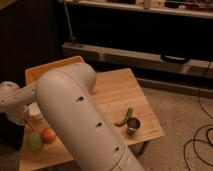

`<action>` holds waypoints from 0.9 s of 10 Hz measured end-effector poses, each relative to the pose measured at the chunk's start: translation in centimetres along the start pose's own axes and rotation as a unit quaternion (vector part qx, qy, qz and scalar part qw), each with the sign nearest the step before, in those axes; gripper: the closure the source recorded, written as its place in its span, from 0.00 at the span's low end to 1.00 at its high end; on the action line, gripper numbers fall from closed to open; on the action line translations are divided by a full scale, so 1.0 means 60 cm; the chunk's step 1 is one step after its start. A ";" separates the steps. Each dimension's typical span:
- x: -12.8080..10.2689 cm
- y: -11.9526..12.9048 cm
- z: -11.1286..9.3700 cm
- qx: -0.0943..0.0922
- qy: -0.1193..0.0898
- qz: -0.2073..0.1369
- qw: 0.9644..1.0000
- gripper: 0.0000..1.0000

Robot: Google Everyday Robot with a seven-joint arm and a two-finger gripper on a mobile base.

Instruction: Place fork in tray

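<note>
The tray [49,71] is a yellow-orange bin at the back left of the wooden table [117,90], with my big white arm [80,120] covering much of it. My gripper [21,113] hangs at the far left edge, below the white wrist joint [8,96], just in front of the tray's near left corner. It is shut. The fork is hidden, and I cannot tell whether the gripper holds anything.
A green pepper [124,117] lies beside a small metal cup [133,126] near the table's front right. An orange fruit [48,134] and a green object [33,142] sit at the front left. A dark cabinet stands behind, and cables lie on the floor at the right.
</note>
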 end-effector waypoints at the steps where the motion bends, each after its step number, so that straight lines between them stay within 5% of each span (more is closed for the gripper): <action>1: -0.005 -0.006 -0.019 -0.001 -0.012 0.000 1.000 1.00; 5: -0.035 -0.051 -0.113 0.016 -0.056 0.004 0.998 1.00; 9: -0.101 -0.126 -0.170 0.050 -0.067 -0.008 0.996 1.00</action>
